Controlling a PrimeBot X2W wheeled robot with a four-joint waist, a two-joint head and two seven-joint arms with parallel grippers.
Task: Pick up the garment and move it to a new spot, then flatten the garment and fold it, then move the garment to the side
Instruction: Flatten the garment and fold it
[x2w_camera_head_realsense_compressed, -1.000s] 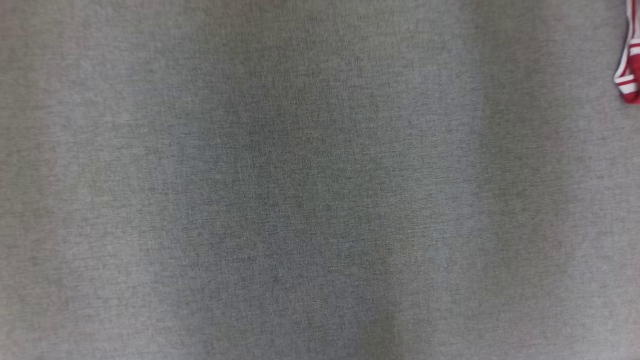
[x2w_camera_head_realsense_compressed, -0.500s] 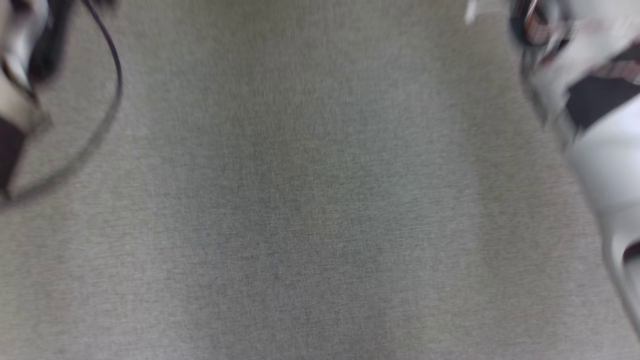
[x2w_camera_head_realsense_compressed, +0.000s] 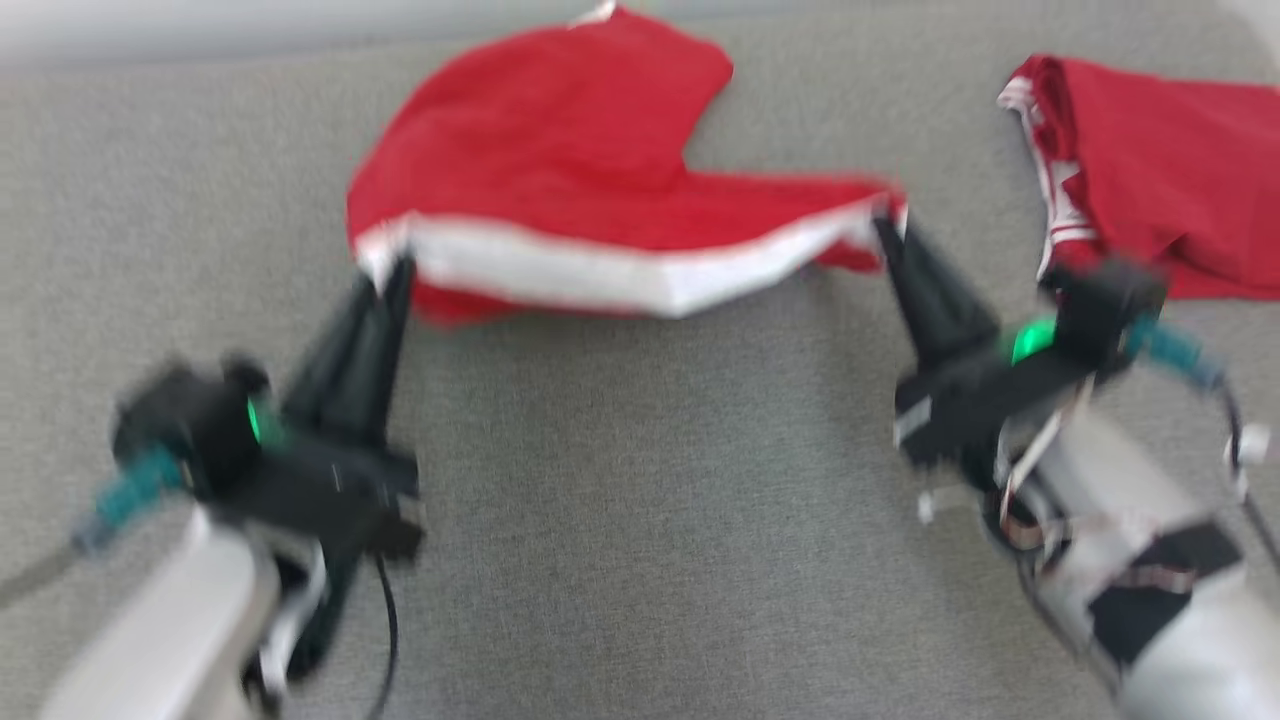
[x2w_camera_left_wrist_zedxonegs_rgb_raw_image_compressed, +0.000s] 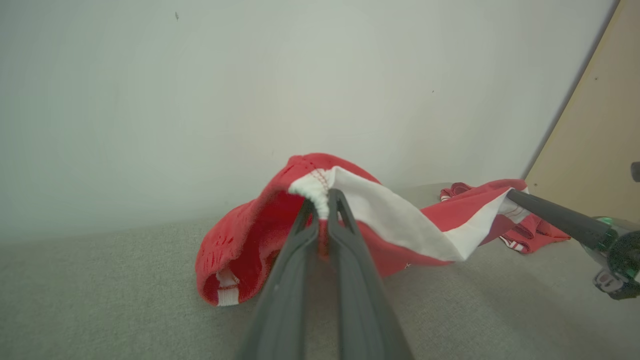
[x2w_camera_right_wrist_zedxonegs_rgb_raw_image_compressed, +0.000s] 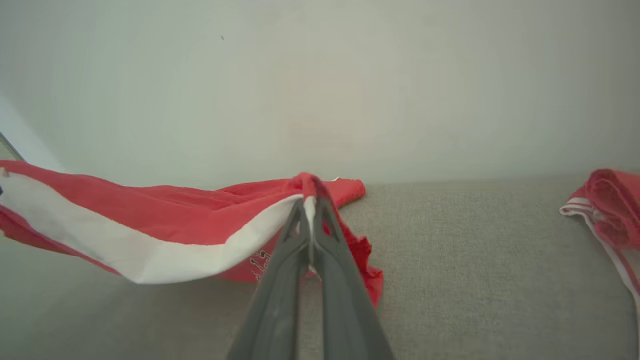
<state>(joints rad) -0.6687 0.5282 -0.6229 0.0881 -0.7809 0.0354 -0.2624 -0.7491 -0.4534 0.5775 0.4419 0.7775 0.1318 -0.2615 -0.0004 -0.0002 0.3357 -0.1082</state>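
A red garment (x2w_camera_head_realsense_compressed: 540, 170) with a wide white band hangs stretched between my two grippers above the grey cloth surface. My left gripper (x2w_camera_head_realsense_compressed: 385, 270) is shut on the band's left end, which shows bunched at the fingertips in the left wrist view (x2w_camera_left_wrist_zedxonegs_rgb_raw_image_compressed: 320, 197). My right gripper (x2w_camera_head_realsense_compressed: 885, 222) is shut on the band's right end, pinched at the tips in the right wrist view (x2w_camera_right_wrist_zedxonegs_rgb_raw_image_compressed: 308, 195). The garment (x2w_camera_right_wrist_zedxonegs_rgb_raw_image_compressed: 165, 215) sags between the two holds, its far part trailing on the surface. The other arm's gripper (x2w_camera_left_wrist_zedxonegs_rgb_raw_image_compressed: 515, 197) shows at the right of the left wrist view.
A second red garment (x2w_camera_head_realsense_compressed: 1150, 160) with white trim lies folded at the far right on the grey surface (x2w_camera_head_realsense_compressed: 640, 520). A pale wall (x2w_camera_right_wrist_zedxonegs_rgb_raw_image_compressed: 320, 85) rises right behind the surface. A tan panel (x2w_camera_left_wrist_zedxonegs_rgb_raw_image_compressed: 590, 130) stands at the right in the left wrist view.
The head camera has swung up: bare grey surface before, now both grippers and the garment held between them come into view. The picture is still motion-blurred.
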